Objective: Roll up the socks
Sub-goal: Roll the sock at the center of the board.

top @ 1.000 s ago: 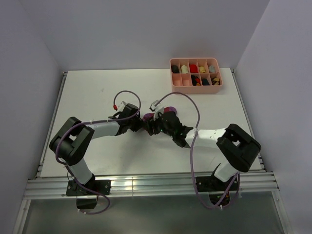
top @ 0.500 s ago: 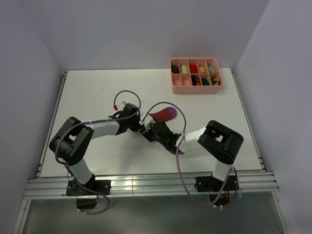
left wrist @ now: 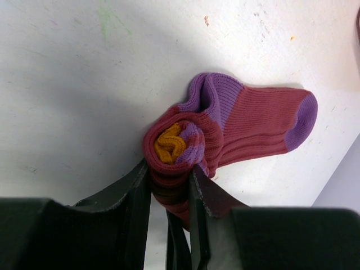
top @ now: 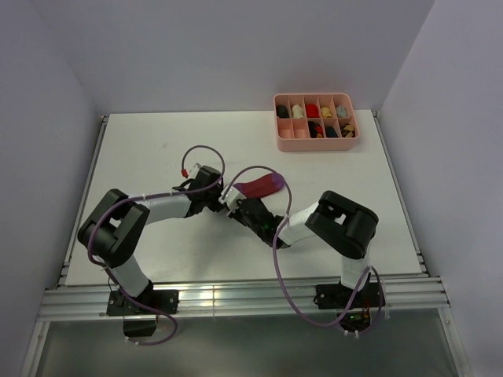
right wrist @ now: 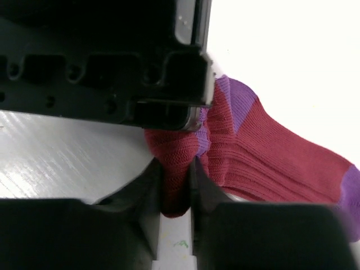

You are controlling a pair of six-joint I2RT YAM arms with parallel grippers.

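A maroon sock with purple heel and toe [top: 259, 185] lies mid-table, its cuff end rolled into a tight coil with a yellow core [left wrist: 169, 147]. The flat foot part [left wrist: 264, 121] stretches away to the right. My left gripper [left wrist: 170, 174] is shut on the rolled end. My right gripper [right wrist: 175, 188] is shut on the same roll [right wrist: 174, 163] from the opposite side, right against the left gripper's body [right wrist: 112, 62]. In the top view the two grippers meet at the roll [top: 233, 206].
A pink compartment tray [top: 315, 116] holding several rolled socks stands at the back right of the white table [top: 157, 141]. Purple cables loop over both arms near the sock.
The right arm has swung left and folded in; its gripper went from above the sock to clamping the roll. The sock's foot part now lies unrolled and visible. The left gripper stayed put.
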